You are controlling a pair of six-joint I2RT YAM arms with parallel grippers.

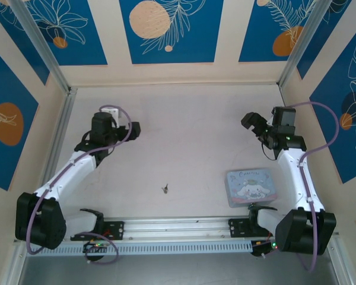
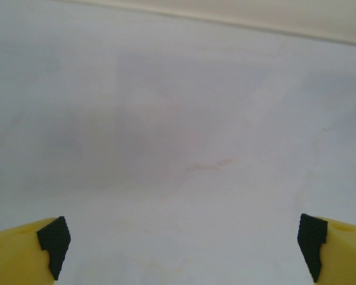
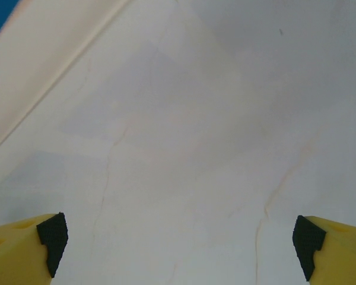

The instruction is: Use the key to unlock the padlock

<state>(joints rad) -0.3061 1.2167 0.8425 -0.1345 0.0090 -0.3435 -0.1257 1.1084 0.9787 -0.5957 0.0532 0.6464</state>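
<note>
pale table | key lies left of tin | left tool apart | right tool apart

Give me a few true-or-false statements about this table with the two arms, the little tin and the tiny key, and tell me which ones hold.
1. The key lies on the bare table, between the left arm and the right arm. True.
2. The blue tin sits beside the left arm. False: it lies near the right arm's base.
3. Both arms' jaws stand wide open. True.
4. The right arm's jaws hold the key. False: they are empty and well away from it.
5. The tin's lid shows a white cartoon character. True.
</note>
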